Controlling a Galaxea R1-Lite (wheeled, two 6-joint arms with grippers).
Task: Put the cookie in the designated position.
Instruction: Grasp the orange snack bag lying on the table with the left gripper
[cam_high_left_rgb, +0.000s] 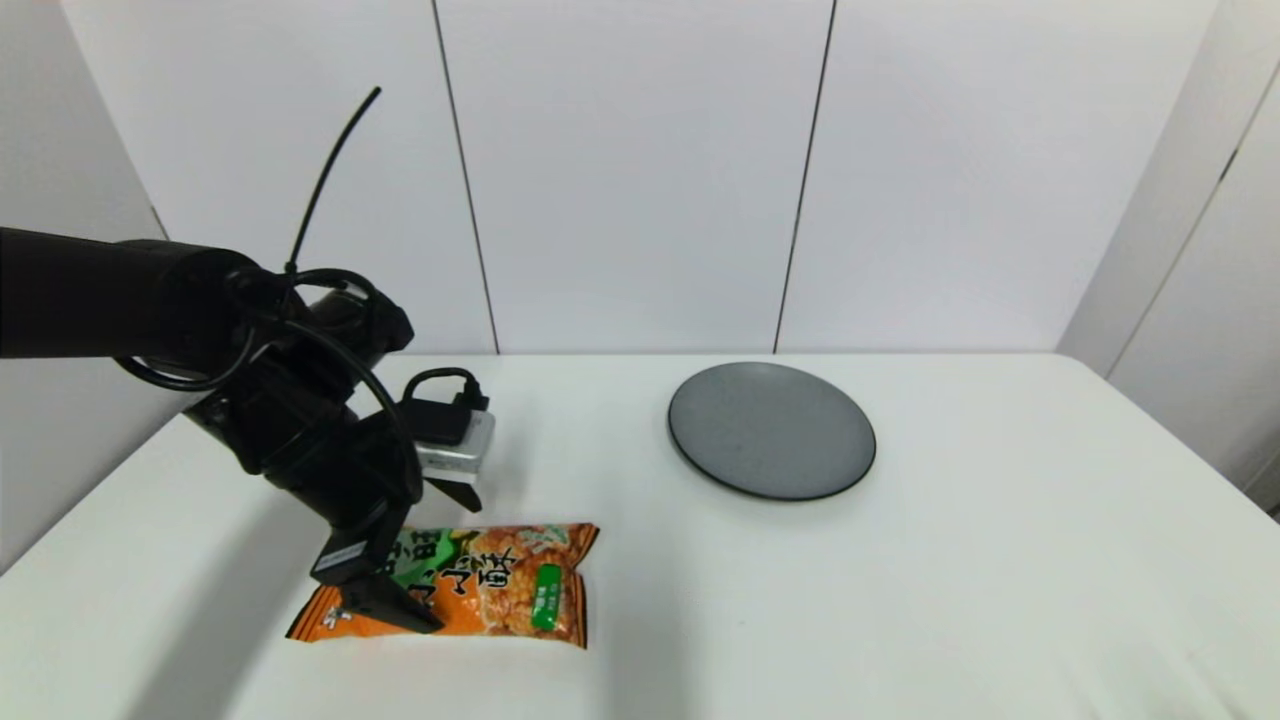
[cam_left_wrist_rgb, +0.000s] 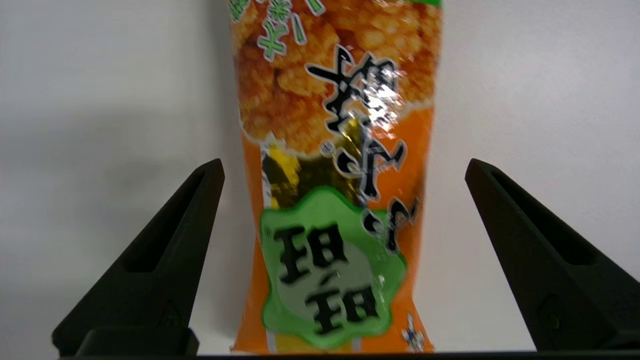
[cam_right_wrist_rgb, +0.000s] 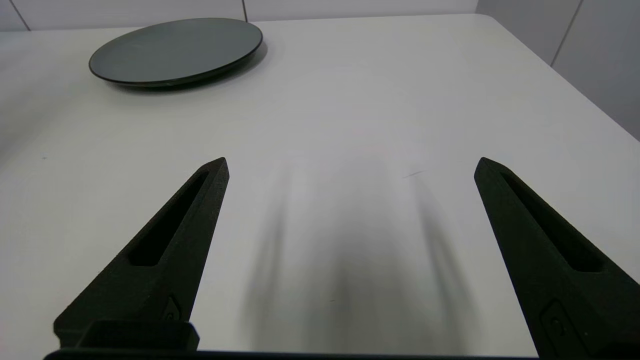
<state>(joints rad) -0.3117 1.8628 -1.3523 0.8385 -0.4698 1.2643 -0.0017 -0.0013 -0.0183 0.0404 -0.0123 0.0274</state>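
Note:
The cookie (cam_high_left_rgb: 500, 585) is an orange snack bag with a green cloud label, lying flat on the white table near its front left. My left gripper (cam_high_left_rgb: 425, 550) hangs over the bag's middle, open. In the left wrist view the cookie (cam_left_wrist_rgb: 340, 175) runs lengthwise between the two fingers, with a gap of table on each side, so the left gripper (cam_left_wrist_rgb: 345, 165) straddles it without touching. My right gripper (cam_right_wrist_rgb: 352, 162) is open above bare table, holding nothing, and is out of the head view.
A round dark grey plate (cam_high_left_rgb: 771, 430) sits toward the back middle of the table, right of the bag; the right wrist view shows the plate (cam_right_wrist_rgb: 175, 50) far ahead. White wall panels stand behind the table.

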